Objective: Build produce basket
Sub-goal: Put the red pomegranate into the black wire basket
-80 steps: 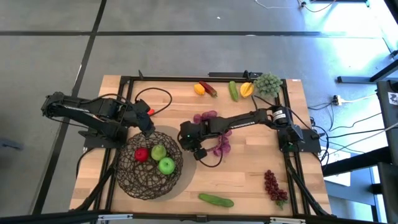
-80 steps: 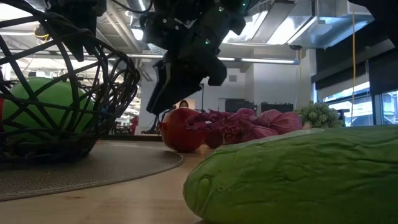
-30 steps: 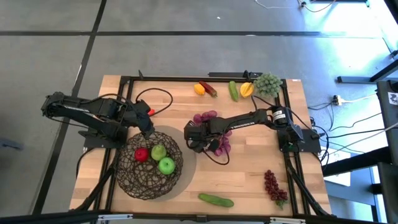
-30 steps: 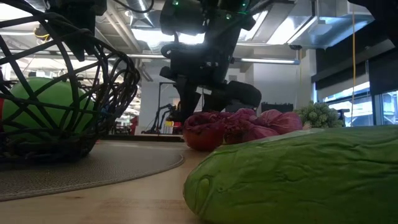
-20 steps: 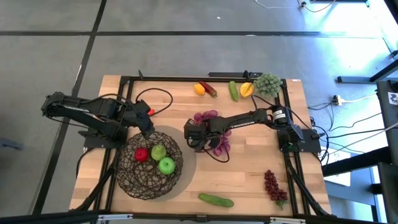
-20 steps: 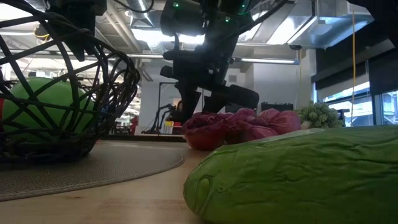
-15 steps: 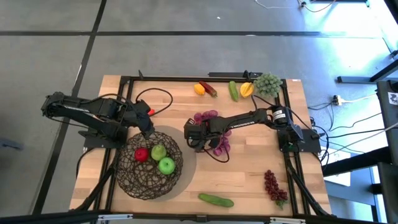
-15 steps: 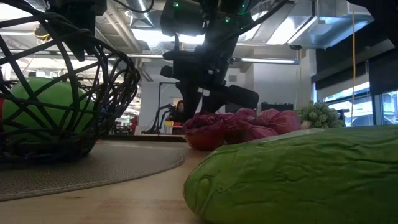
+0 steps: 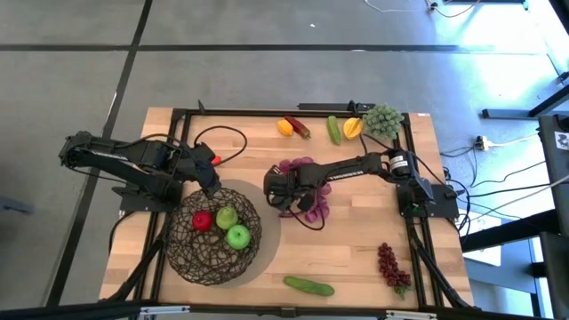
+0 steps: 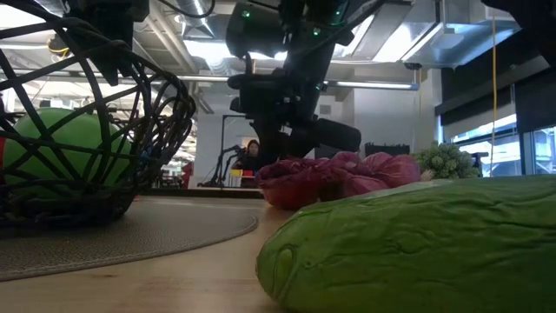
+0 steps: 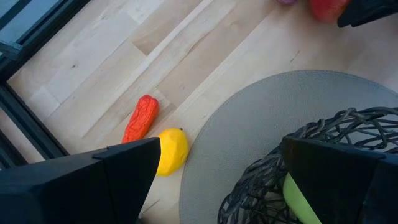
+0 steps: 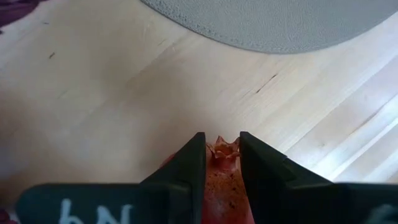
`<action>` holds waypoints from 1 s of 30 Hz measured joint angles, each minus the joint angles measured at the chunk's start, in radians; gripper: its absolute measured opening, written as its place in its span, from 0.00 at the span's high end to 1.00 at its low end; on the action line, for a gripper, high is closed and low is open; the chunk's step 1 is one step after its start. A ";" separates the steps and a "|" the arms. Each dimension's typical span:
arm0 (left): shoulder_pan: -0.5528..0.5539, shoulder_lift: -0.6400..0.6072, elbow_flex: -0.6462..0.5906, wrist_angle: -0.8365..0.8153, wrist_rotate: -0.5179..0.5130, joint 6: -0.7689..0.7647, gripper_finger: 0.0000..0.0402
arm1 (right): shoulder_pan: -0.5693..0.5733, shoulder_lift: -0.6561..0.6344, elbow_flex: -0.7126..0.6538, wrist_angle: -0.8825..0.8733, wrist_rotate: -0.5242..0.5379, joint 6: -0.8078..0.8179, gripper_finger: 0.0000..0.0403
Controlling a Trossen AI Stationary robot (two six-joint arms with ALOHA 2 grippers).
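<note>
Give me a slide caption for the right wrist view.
Right gripper part open around a red fruit above the wooden table, grey mat beyond.

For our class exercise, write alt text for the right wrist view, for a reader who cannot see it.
The right gripper has its dark jaws part open around a red fruit with a small crown-like tip, just above a light wooden table. The curved edge of a flat grey round mat lies farther along the table.
</note>
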 joint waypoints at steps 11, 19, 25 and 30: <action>0.000 0.000 0.000 0.000 0.000 0.000 0.19 | -0.006 0.000 0.000 0.000 0.000 0.000 0.78; 0.000 0.000 0.000 0.000 0.000 0.000 0.19 | -0.006 0.000 0.000 0.000 0.000 0.000 0.78; 0.000 0.000 0.000 0.000 0.000 0.000 0.19 | -0.004 0.000 0.000 0.001 0.019 0.000 0.78; 0.000 0.000 0.000 0.000 0.000 0.000 0.19 | -0.003 0.000 0.000 -0.001 0.024 0.028 0.78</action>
